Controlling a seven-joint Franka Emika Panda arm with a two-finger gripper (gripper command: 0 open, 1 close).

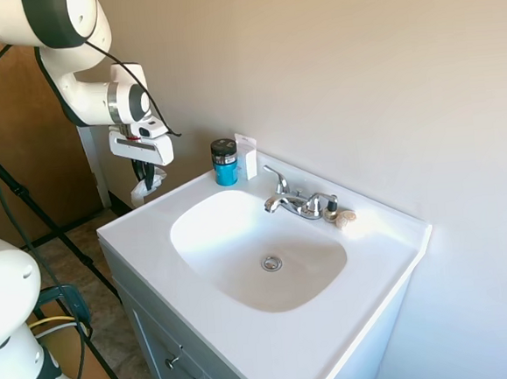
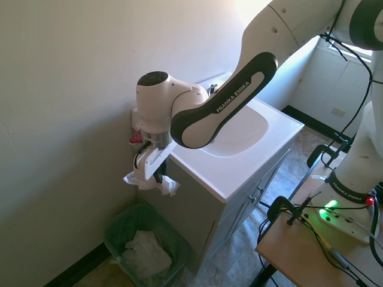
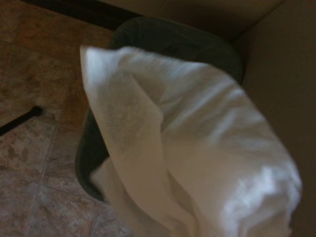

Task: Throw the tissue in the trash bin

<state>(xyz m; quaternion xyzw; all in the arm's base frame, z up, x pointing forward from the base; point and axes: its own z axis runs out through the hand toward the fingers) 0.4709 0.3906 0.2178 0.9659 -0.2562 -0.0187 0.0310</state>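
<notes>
Vanity: a grey bathroom cabinet with a moulded white sink top (image 1: 247, 330), standing against a beige wall; the oval basin has a round metal drain (image 1: 271, 263).
Arm: the white Franka arm (image 2: 227, 98) reaches past the end of the vanity, its wrist pointing down beside the cabinet's side.
Trash bin: a dark green plastic bin (image 2: 119, 230) on the tiled floor in the corner between wall and cabinet; crumpled white paper (image 2: 143, 254) already lies inside. In the wrist view its dark rim (image 3: 163, 34) shows behind the held tissue.
Gripper: the gripper (image 2: 149, 178) hangs off the sink's edge, directly above the bin, its fingers closed on the tissue.
Tissue: the crumpled white paper tissue (image 2: 169, 186) is pinched in the gripper, in the air above the bin, folds hanging out on both sides; it fills most of the wrist view (image 3: 197, 148).
Faucet: a chrome two-handle tap (image 1: 297, 202) at the back of the basin.
Jar: a small blue container with a black lid (image 1: 224, 162) at the back corner of the sink top, just beside a white holder (image 1: 247, 155).
Shell lump: a small beige shell-like lump (image 1: 344, 218) next to the faucet.
</notes>
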